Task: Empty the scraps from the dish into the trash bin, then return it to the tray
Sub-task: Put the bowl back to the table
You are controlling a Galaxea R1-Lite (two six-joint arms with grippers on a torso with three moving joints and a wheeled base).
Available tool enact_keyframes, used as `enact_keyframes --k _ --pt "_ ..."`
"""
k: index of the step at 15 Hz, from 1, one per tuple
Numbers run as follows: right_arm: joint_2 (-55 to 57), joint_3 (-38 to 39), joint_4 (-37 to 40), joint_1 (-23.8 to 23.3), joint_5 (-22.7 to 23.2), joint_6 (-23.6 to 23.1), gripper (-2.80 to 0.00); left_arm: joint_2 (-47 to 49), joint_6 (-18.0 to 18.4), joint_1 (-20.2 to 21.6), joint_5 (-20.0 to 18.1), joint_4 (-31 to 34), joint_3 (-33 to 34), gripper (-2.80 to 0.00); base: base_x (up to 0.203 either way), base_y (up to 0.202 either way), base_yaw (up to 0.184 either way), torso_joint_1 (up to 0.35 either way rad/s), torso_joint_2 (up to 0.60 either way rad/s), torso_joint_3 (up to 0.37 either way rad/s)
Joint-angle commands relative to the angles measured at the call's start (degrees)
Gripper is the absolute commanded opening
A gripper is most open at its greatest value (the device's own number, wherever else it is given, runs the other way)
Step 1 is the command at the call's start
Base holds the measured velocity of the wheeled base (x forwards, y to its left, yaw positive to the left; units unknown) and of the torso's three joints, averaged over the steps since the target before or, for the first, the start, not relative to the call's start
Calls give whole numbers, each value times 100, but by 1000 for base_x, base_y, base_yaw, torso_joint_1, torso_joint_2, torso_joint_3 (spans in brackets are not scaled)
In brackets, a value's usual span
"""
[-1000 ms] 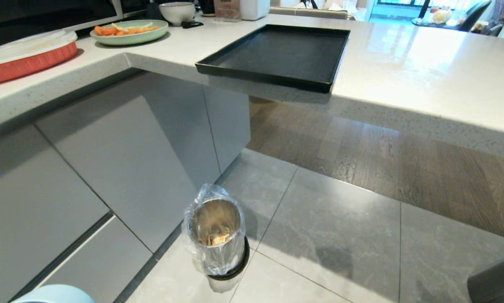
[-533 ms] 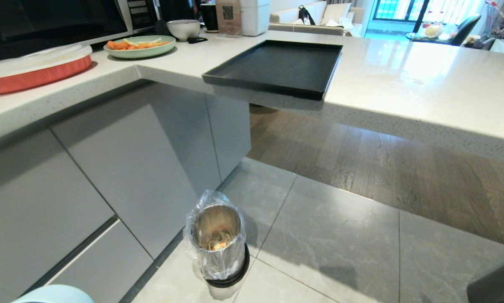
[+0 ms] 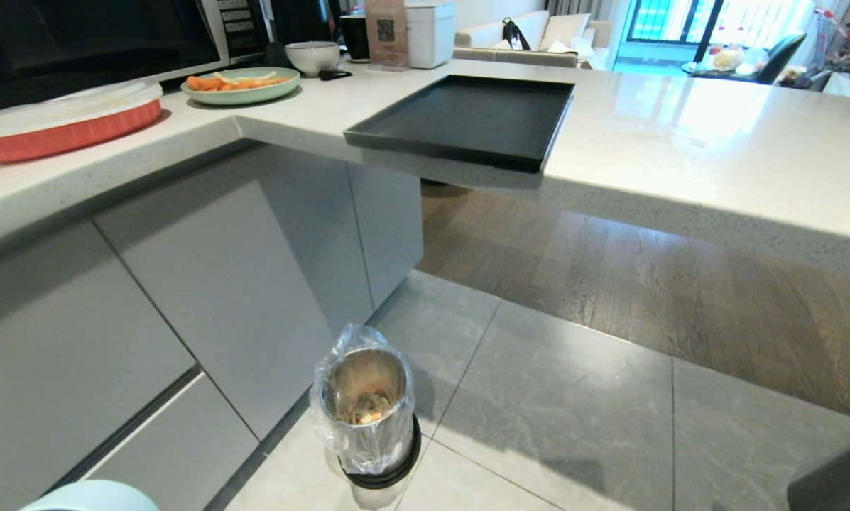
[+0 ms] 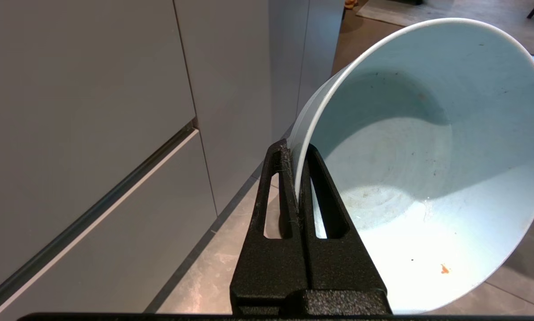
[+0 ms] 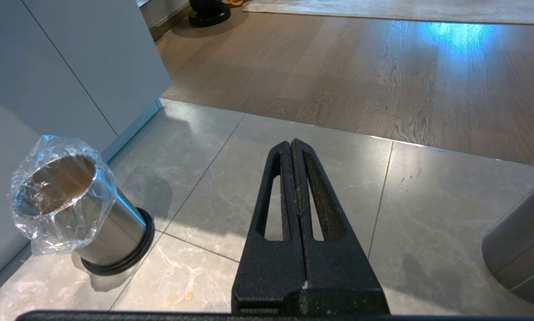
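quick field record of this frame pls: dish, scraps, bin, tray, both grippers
dish: pale blue bowl, rim pinched by left gripper, tilted, nearly empty, one orange speck left
scraps: orange and pale bits at the bottom of the trash bin
trash bin: steel, clear bag liner, upright on floor tiles by the cabinets
tray: black, empty, on the counter, near edge overhanging
right gripper: shut, empty, above the floor tiles

**Bright daylight from the far windows**

My head view is sharp and well lit. The pale speckled stone countertop [image 3: 680,142] shows white glare from the windows behind it and throws a wide shadow on the grey floor [image 3: 645,284] tiles. Straight edges bend slightly near the borders. Both my wrist views are clear.
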Motion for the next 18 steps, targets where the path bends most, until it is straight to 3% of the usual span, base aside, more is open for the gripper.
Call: enact_keyframes --k 1,18 --pt "-2 -2 -2 1 -1 1 -280 4 -3 0 0 -2 0 -280 0 0 0 0 0 0" --pt "-2 2 -2 1 -1 -16 -280 -5 -3 0 7 -2 0 -280 0 0 0 0 0 0"
